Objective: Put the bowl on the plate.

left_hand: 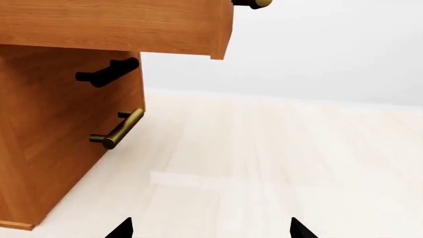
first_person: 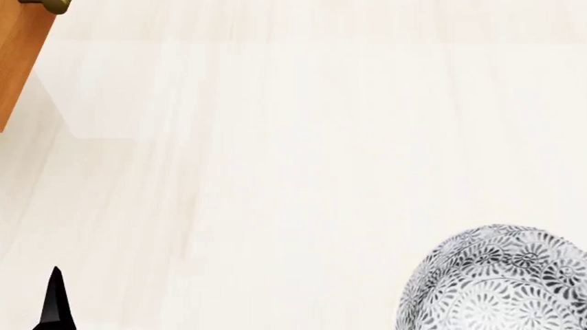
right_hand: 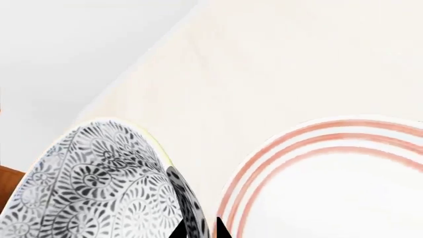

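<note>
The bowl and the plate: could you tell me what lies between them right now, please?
In the right wrist view, only a narrow strip of bare pale surface separates the bowl from the plate; the right gripper's fingertips reach into it.

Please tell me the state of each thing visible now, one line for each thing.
bowl: tilted, rim gripped by the right gripper, not on the plate.
plate: flat, empty where visible.
right gripper: shut on the bowl's rim.
left gripper: open, holding nothing.
wooden cabinet: a drawer stands pulled out.

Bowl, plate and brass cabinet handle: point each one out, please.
bowl (right_hand: 92, 188), right wrist view, on its patterned outer wall.
plate (right_hand: 290, 148), right wrist view, on its red-ringed rim.
brass cabinet handle (left_hand: 122, 130), left wrist view, on the bar's middle.
</note>
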